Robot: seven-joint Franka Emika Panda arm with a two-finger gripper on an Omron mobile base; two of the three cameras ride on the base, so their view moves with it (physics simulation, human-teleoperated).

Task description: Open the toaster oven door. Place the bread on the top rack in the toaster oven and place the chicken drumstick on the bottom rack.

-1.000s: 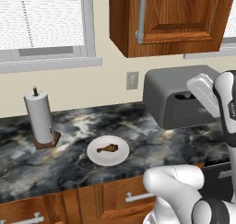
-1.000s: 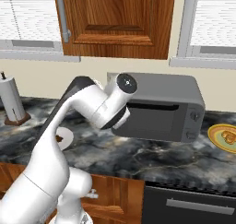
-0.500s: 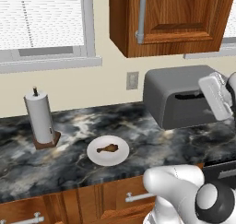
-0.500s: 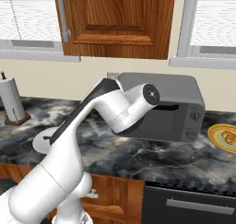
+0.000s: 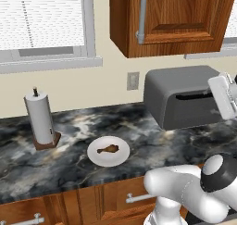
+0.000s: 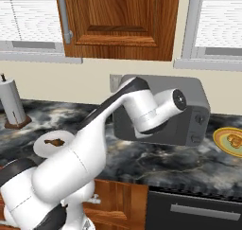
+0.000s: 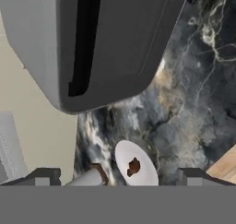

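The toaster oven door [image 7: 120, 38] is shut on the toaster oven [image 5: 185, 96], at 2 o'clock from the chicken drumstick [image 5: 109, 149] on its white plate [image 5: 121, 158]. The gripper [image 7: 117, 174] hovers before the door, jaws spread, holding nothing. The bread [image 6: 232, 139] sits on a yellow plate [image 6: 222, 143] at the oven's 4 o'clock.

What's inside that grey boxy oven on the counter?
Cannot tell: the matte-grey boxy toaster oven has its flat dark-grey door shut, hiding its inside. Outside, a brown chicken drumstick lies on a round white plate.
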